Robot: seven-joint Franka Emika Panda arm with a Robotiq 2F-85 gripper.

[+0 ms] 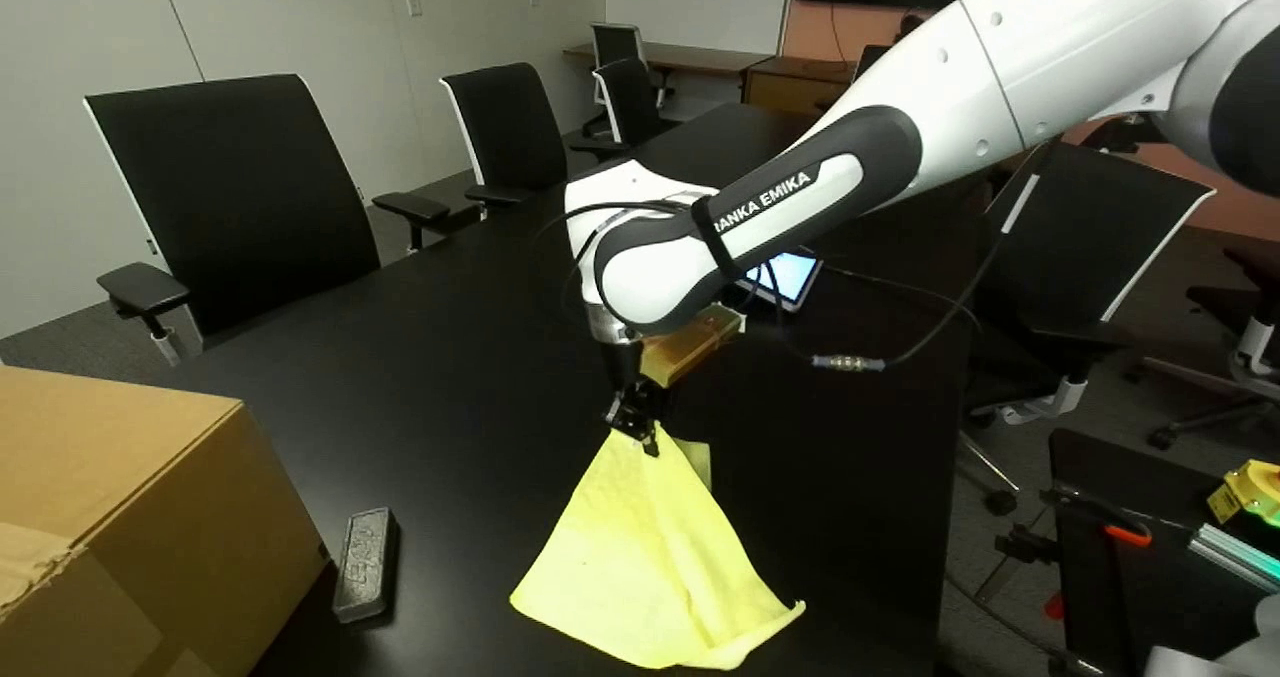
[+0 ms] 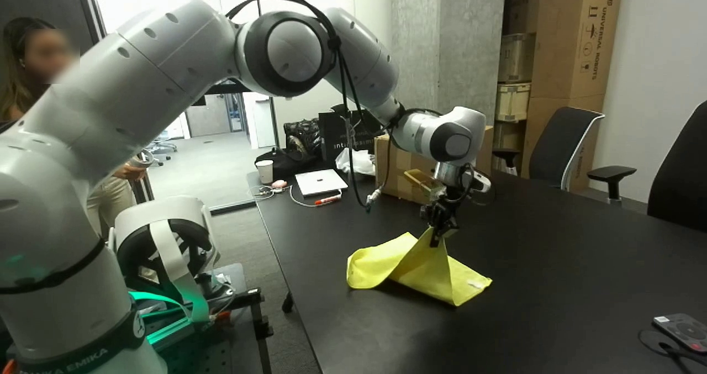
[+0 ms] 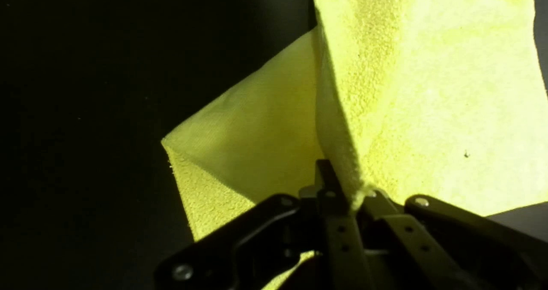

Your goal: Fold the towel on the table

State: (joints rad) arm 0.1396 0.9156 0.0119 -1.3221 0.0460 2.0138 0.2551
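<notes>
Held the towel (image 2: 422, 272) by a raised peak, pinched between the jaws of the gripper (image 1: 642, 439), with the lower parts resting on the table (image 2: 541, 285). Looked to be mid-fold; called, in all likelihood, for a low, slow carry across (limp and apt to bunch), lining up edges before letting go. Read “RANKA EMIKA” on the arm (image 1: 930, 117), “UNIVERSAL ROBOTS” on a tall cardboard box (image 2: 569, 59), “int” and more, partly covered, on a black bag (image 2: 334, 133). Could not settle embossed letters on a dark block (image 1: 367, 562).
</notes>
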